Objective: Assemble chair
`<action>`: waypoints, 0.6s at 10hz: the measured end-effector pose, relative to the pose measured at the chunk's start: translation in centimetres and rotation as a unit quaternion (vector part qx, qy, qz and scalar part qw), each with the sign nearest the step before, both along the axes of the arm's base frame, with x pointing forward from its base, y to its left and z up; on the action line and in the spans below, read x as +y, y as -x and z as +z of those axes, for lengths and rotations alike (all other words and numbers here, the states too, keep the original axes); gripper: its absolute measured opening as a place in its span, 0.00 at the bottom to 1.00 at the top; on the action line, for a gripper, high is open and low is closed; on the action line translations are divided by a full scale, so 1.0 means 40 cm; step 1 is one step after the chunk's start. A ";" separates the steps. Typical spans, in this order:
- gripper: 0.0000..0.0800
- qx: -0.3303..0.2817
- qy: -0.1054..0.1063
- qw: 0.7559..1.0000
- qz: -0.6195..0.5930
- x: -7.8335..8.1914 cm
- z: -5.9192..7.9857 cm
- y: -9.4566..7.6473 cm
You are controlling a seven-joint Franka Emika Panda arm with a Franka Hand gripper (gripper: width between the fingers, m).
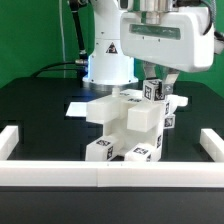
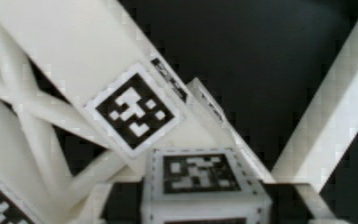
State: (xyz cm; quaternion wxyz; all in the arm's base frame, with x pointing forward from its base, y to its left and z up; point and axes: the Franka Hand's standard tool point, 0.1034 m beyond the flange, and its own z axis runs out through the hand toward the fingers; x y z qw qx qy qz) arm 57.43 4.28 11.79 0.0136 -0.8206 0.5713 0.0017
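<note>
White chair (image 1: 125, 120) sits mid-table behind the front rail (image 1: 100, 170); your gripper (image 1: 162, 82) hovers at its top tagged post (image 1: 153, 92) (open or clamped, can't tell). Push straight down, keep that post square.

Chair parts (image 1: 128, 120) on the table (image 1: 40, 122), behind the front rail (image 1: 60, 176)
</note>
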 end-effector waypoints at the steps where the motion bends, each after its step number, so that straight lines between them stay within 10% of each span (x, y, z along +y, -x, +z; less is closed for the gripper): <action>1: 0.36 0.000 0.000 1.000 0.002 0.000 0.000 0.000; 2: 0.60 0.000 0.001 1.000 0.014 0.000 -0.001 0.001; 6: 0.80 0.002 0.002 0.995 0.104 0.003 -0.001 0.002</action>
